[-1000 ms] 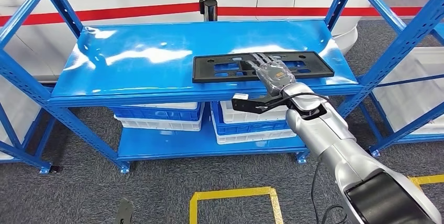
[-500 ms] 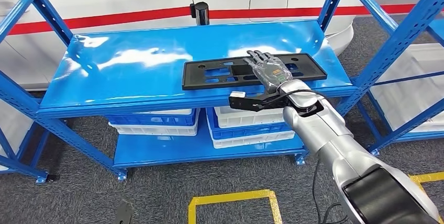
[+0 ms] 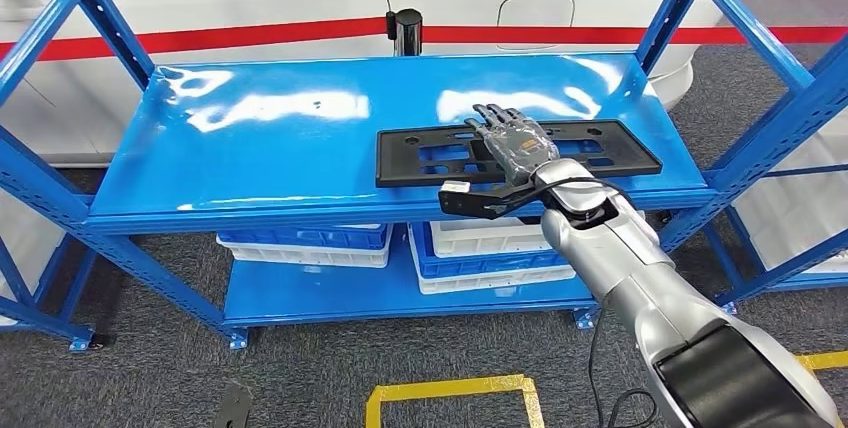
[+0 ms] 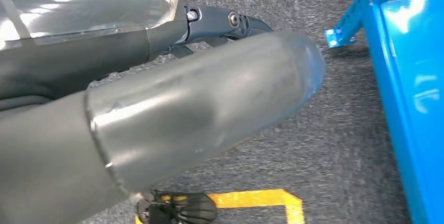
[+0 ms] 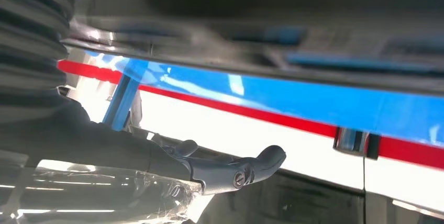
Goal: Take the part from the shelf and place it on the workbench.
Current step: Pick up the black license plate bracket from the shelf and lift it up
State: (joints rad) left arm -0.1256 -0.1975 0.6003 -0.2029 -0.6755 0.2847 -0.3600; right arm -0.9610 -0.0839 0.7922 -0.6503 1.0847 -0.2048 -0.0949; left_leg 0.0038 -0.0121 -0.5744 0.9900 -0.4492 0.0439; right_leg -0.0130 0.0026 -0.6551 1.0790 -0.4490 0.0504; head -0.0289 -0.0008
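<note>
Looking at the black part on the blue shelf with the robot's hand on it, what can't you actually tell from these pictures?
- Head view: the right hand covers the middle of the black part, so whether any finger hooks an opening is hidden.
- Right wrist view: the part is a close blur; its cutouts cannot be made out.
- Left wrist view: the left hand fills the frame; open or closed is unclear.
- Head view: the white and blue bins sit under the shelf; contents hidden.

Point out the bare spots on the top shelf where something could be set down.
The top shelf is bare across its whole left half, from the left posts to the black part. A bare strip also runs behind the part, toward the back edge. The right front is crowded: the part lies there with the right robot hand over its middle.
</note>
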